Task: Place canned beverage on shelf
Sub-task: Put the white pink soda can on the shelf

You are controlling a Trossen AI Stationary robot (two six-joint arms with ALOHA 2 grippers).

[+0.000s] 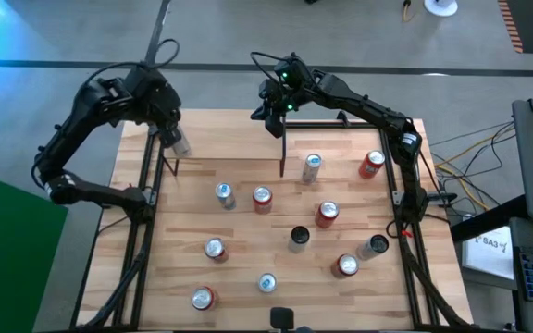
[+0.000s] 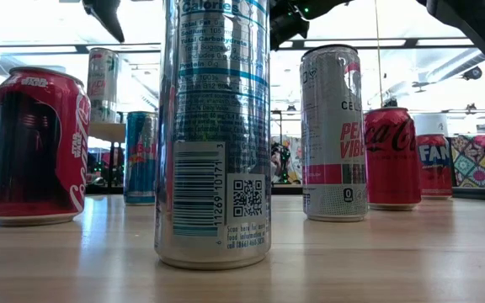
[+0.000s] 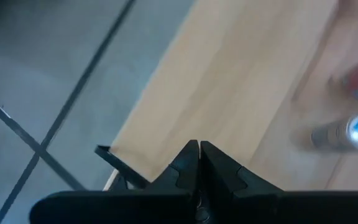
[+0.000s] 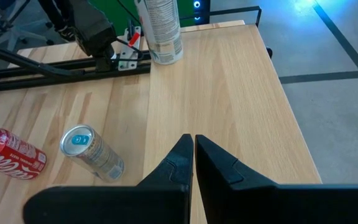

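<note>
While both arms hover over the shelf (image 4: 229,81), we see the left end effector (image 3: 199,163) and right end effector (image 4: 193,155) pinched closed, holding nothing; one silver can (image 4: 160,28) stands on the shelf, other cans (image 1: 262,199) dot the tabletop (image 1: 248,259).

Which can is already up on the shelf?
The silver can at the shelf's left end, under the left arm. All the other cans stand lower, on the table.
</note>
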